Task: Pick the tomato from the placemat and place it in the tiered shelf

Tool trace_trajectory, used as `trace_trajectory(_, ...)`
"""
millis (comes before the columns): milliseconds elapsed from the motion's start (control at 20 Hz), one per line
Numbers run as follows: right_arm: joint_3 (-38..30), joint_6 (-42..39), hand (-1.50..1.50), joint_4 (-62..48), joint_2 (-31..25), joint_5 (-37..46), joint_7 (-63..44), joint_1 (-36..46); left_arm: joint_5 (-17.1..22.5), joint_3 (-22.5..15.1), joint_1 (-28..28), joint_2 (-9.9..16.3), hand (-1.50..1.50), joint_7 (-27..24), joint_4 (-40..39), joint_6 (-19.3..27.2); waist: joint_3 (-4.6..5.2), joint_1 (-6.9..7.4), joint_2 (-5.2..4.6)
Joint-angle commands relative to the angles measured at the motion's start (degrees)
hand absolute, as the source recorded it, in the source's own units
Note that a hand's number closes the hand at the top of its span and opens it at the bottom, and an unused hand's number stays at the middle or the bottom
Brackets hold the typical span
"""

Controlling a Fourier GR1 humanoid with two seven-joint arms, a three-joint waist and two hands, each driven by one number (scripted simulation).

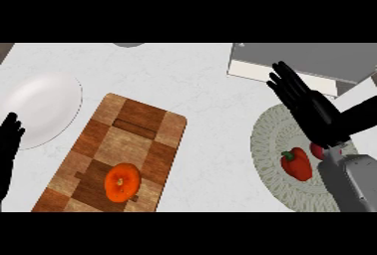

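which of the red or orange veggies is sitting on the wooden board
The round orange vegetable, near the checkered wooden cutting board's lower end. The red bell pepper and small red tomato lie on the woven placemat.

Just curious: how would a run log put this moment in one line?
right hand: open, above placemat | tomato: on placemat, partly hidden | left hand: resting at left edge

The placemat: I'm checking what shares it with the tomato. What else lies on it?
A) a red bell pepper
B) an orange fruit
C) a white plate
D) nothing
A: a red bell pepper lies on the round woven placemat, beside the small red tomato that the right forearm partly hides.
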State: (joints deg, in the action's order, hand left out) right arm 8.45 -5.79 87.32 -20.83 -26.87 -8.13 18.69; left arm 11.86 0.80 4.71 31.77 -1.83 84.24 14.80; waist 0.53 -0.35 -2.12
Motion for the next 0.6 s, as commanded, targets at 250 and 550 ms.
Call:
trace_trajectory(250, -14.2, 31.4, 1.50, -8.0, -6.9, 20.4, 3.5, 0.8, 3.0, -1.2, -0.4, -2.0, 0.00, 2.5, -1.3, -3.2, -0.12, -1.97, 2.01)
trace_trajectory(550, -14.6, 56.4, -1.50, -16.8, -6.7, 36.5, -3.6, -6.2, 4.0, -3.7, -0.1, -4.6, 0.00, 2.5, -2.0, -5.2, 0.09, -1.42, 1.19)
